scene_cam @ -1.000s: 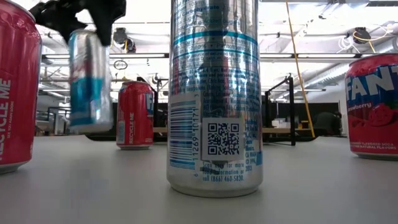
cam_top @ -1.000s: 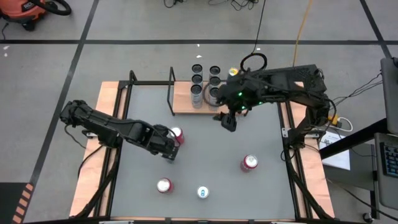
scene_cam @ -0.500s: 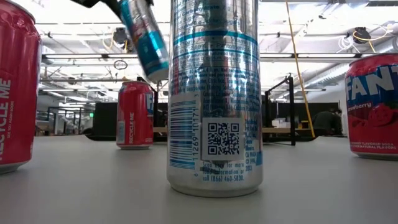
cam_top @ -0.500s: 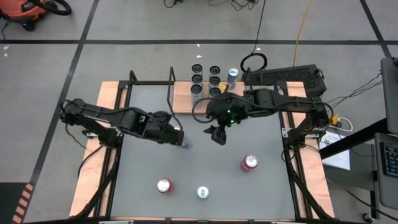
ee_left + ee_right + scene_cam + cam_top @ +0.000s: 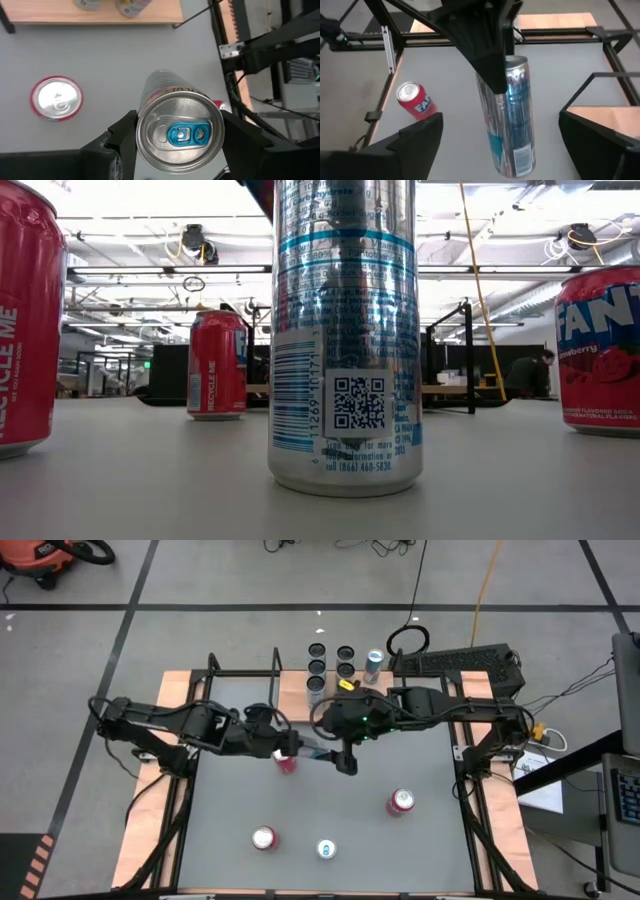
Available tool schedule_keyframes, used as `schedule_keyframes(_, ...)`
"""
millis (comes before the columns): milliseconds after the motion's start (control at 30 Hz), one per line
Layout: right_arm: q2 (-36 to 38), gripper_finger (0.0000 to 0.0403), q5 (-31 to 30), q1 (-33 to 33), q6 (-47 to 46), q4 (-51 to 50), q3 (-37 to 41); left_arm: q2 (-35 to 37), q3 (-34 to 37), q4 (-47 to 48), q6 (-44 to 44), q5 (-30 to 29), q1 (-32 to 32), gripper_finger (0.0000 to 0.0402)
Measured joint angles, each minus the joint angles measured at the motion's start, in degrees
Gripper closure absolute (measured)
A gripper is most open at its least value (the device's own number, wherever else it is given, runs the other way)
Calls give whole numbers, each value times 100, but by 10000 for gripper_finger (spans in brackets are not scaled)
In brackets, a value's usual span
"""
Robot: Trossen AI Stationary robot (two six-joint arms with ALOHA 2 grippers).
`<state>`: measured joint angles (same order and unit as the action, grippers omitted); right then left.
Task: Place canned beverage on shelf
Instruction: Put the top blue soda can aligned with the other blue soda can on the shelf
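Note:
My left gripper (image 5: 298,748) is shut on a slim silver can with a blue tab (image 5: 180,132), held above the middle of the table. In the high view the can (image 5: 316,752) slants about halfway to level and points at my right gripper (image 5: 345,762). My right gripper is open. In the right wrist view its two fingers stand on either side of the can's bottom end (image 5: 512,160) without touching it. The shelf (image 5: 290,700), a light-wood board with black rod frames, stands at the table's far edge with several cans (image 5: 330,670) on it. My left gripper pinches the silver can between its two fingers at the top end, just below the rim (image 5: 141,131). The fingers (image 5: 490,65) lie along the can. The can is lifted clear of the table, tipped at a slant, with its bottom end away from the gripper.
A red can (image 5: 287,762) stands on the table under my left gripper and also shows in the left wrist view (image 5: 56,97). Another red can (image 5: 401,802), a third red can (image 5: 264,837) and a silver can (image 5: 326,849) stand toward the near edge.
My left gripper has lifted the silver can and carried it toward the table's right and far side. The can has tipped from upright to a slant about halfway to level. My right gripper has come from the shelf toward the near left, up to the can's bottom end.

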<state>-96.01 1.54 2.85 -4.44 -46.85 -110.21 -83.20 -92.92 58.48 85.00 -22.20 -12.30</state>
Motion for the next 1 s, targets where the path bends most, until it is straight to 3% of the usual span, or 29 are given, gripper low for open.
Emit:
schedule_keyframes(333,-105,49,-33,26,758,14,2,0,0,-1043,-407,-317,34,189)
schedule_keyframes(667,-342,52,-343,24,870,26,2,-2,2,-1114,-477,-313,142,189)
schedule_keyframes(1000,-402,147,-350,22,842,32,2,-2,4,-1104,-493,-241,140,189)
